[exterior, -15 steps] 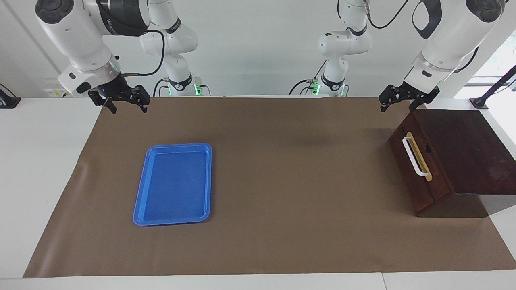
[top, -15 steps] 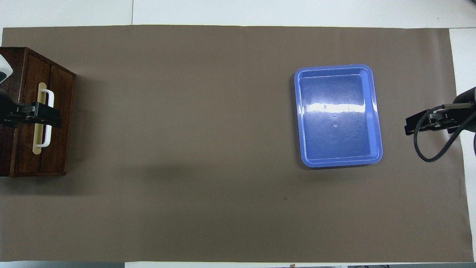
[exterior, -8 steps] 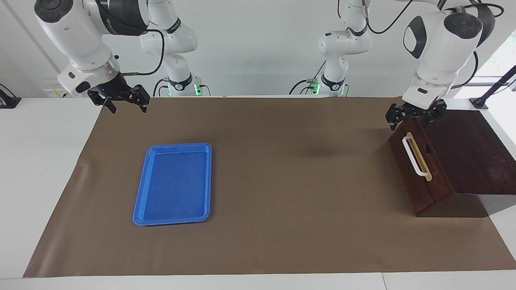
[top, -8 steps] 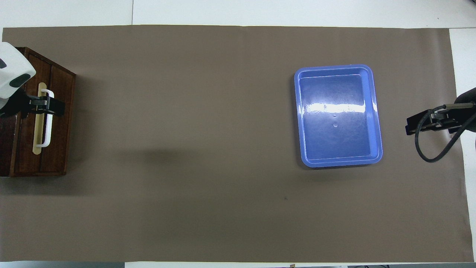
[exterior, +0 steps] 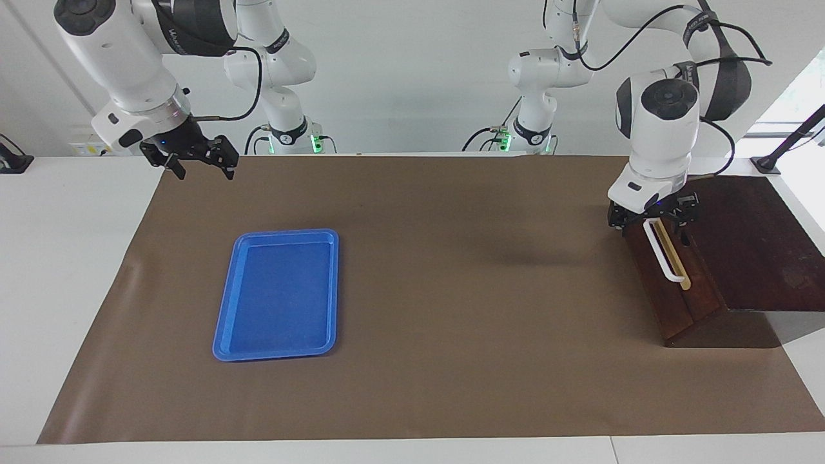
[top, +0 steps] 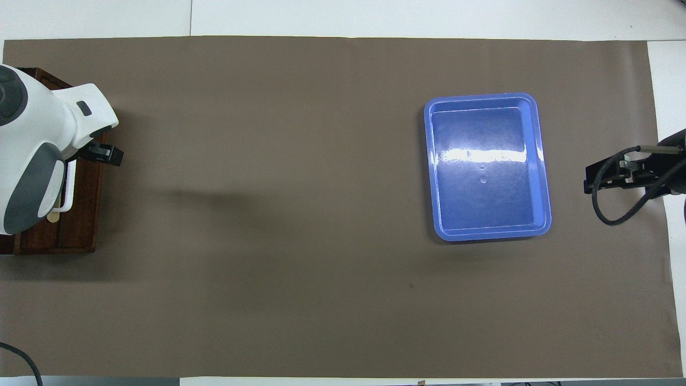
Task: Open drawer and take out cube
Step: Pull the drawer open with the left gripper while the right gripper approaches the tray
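The drawer (exterior: 673, 306) is shut in its dark wooden box (exterior: 754, 238) at the left arm's end of the table, its front facing the table's middle. Its white bar handle (exterior: 667, 261) lies on a tan strip. My left gripper (exterior: 652, 216) is open and still above the handle, not yet around it. In the overhead view the left wrist covers much of the drawer (top: 80, 214), and one finger (top: 110, 156) sticks out. My right gripper (exterior: 193, 158) waits open in the air. The cube is out of view.
A flat blue tray (exterior: 277, 296) with nothing in it lies on the brown mat (exterior: 451, 290) toward the right arm's end. White tabletop borders the mat at both ends. In the overhead view the tray (top: 485, 171) is beside the right gripper (top: 611, 179).
My left gripper has come down and away from the robots, to a place still above the handle, turning as it went. The right arm has barely moved.
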{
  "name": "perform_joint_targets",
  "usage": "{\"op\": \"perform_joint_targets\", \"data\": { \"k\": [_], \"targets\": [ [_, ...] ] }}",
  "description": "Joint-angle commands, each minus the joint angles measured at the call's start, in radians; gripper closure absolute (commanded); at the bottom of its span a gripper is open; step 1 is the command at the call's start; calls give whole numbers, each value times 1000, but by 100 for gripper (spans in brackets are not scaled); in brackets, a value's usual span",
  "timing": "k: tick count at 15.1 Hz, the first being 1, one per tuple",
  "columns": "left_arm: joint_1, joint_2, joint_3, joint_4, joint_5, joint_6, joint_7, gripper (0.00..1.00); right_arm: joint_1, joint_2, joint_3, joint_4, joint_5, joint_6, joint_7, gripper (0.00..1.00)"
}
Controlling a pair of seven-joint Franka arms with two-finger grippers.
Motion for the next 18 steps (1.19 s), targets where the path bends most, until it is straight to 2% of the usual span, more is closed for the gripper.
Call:
{"op": "perform_joint_targets", "data": {
  "k": [1, 5, 7, 12, 18],
  "targets": [
    [12, 11, 4, -47, 52, 71, 5, 0, 2, -30, 5, -32, 17, 9, 198, 0],
    [70, 8, 3, -99, 60, 143, 47, 0, 4, -32, 19, -54, 20, 15, 444, 0],
    [76, 3, 4, -142, 60, 184, 45, 0, 2, -43, 19, -89, 59, 38, 623, 0],
    [79, 4, 3, -179, 59, 212, 44, 0, 2, -17, 19, -92, 153, 70, 999, 0],
    [64, 21, 0, -187, 54, 249, 15, 0, -13, 31, 17, -94, 254, 72, 1121, 0]
  ]
}}
